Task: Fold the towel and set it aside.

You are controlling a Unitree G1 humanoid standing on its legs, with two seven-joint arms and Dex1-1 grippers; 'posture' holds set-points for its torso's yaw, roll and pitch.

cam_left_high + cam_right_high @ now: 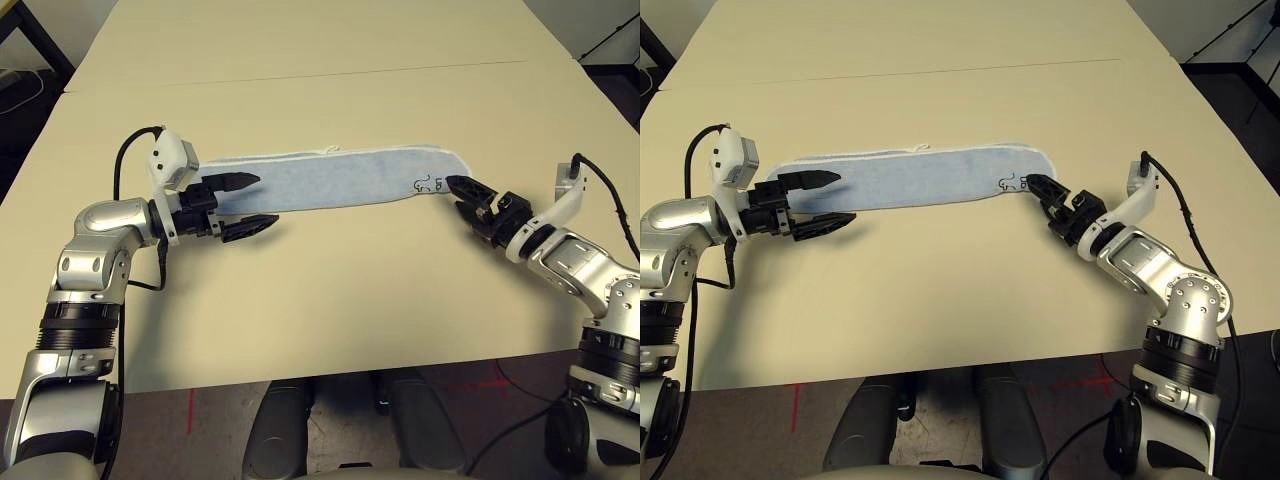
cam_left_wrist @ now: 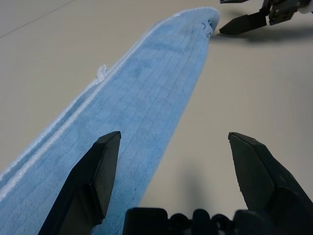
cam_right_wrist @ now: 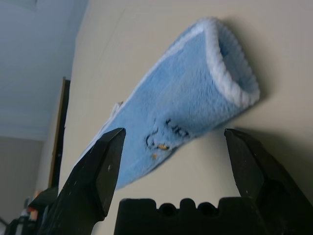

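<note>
The towel, light blue with white edging, lies flat on the table as a long narrow strip running left to right. A small dark mark sits near its right end. My left gripper is open at the strip's left end. One finger hovers over the cloth and the other over bare table beside its near edge, as the left wrist view shows. My right gripper is open just off the right end, pointing at the rounded tip, with nothing between its fingers.
The beige table has a seam line across its far half. Bare surface stretches in front of and behind the strip. The front edge runs close to my body, and dark floor lies beyond the side edges. Black cables trail from both wrists.
</note>
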